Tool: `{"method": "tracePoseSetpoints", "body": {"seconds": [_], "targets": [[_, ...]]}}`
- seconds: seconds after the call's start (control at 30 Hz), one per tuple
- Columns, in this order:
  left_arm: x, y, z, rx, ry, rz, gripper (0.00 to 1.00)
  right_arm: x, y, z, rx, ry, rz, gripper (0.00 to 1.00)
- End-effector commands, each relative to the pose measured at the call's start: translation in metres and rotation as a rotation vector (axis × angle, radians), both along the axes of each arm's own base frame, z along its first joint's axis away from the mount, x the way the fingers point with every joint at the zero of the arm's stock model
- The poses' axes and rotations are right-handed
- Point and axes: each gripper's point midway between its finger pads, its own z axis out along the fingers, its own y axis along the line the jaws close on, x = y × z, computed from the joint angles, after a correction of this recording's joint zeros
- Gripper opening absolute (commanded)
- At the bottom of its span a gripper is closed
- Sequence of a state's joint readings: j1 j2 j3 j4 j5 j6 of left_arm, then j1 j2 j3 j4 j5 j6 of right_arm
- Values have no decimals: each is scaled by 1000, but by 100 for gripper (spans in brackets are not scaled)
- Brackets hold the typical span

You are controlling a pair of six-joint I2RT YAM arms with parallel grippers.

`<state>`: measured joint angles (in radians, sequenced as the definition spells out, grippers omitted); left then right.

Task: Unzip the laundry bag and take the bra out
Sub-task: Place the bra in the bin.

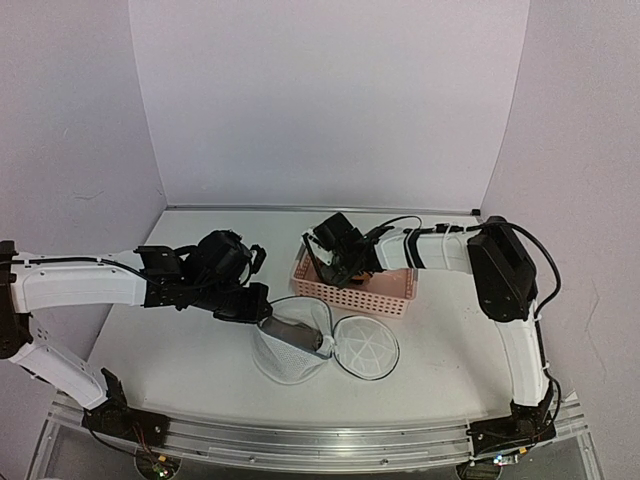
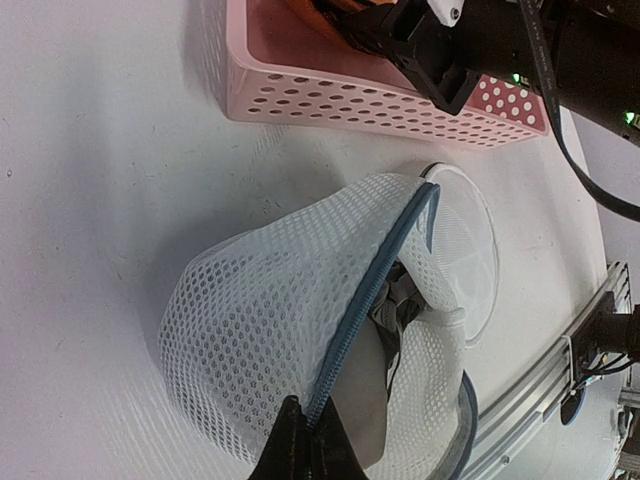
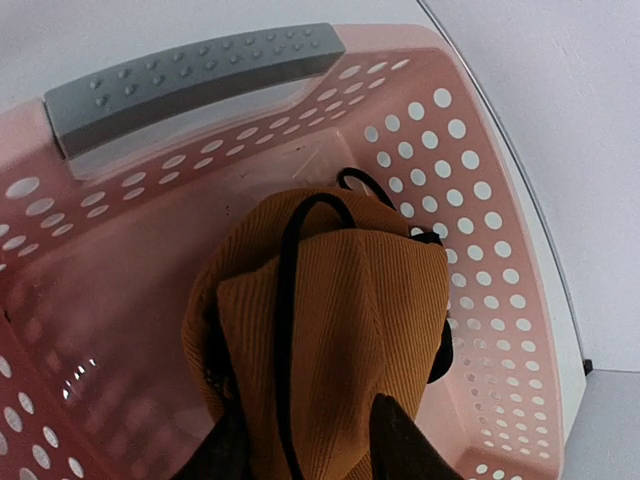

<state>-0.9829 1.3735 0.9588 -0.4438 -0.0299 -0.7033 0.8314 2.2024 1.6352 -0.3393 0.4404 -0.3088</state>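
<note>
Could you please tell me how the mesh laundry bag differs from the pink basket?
The laundry bag is soft white mesh, slumped with its zip open; the pink basket is rigid perforated plastic, standing upright. The bag is round, the basket rectangular. The bra lies in the basket, not the bag. Both sit on the table.

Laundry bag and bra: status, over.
Left gripper shut on laundry bag rim. Right gripper jaws apart over bra, bra in pink basket. Lid unzipped, lying open; nothing blocking.

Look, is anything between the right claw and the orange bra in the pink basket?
Nothing visible is. The bra lies in the pink basket, right between the parted fingers of the right claw.
</note>
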Motion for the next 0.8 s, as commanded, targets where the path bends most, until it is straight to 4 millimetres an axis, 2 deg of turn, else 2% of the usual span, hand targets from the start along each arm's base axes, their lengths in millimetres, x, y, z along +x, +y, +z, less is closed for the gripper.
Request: {"method": "tracePoseSetpoints", "body": {"seconds": [0.0, 0.23, 0.43, 0.53, 0.67, 0.77], "targets": [[5, -6, 18, -44, -49, -7, 0, 10, 13, 31, 87, -36, 3, 46], [6, -7, 20, -45, -54, -7, 0, 5, 7, 64, 131, -68, -2, 60], [8, -8, 20, -39, -59, -4, 0, -10, -5, 101, 169, -82, 13, 67], [9, -8, 19, -36, -61, -2, 0, -22, -12, 112, 181, -65, 29, 69], [10, -10, 17, -31, -57, -5, 0, -43, -18, 139, 262, -44, 52, 70], [10, -11, 15, -29, -51, -9, 0, -71, -14, 156, 387, 23, 113, 70]]}}
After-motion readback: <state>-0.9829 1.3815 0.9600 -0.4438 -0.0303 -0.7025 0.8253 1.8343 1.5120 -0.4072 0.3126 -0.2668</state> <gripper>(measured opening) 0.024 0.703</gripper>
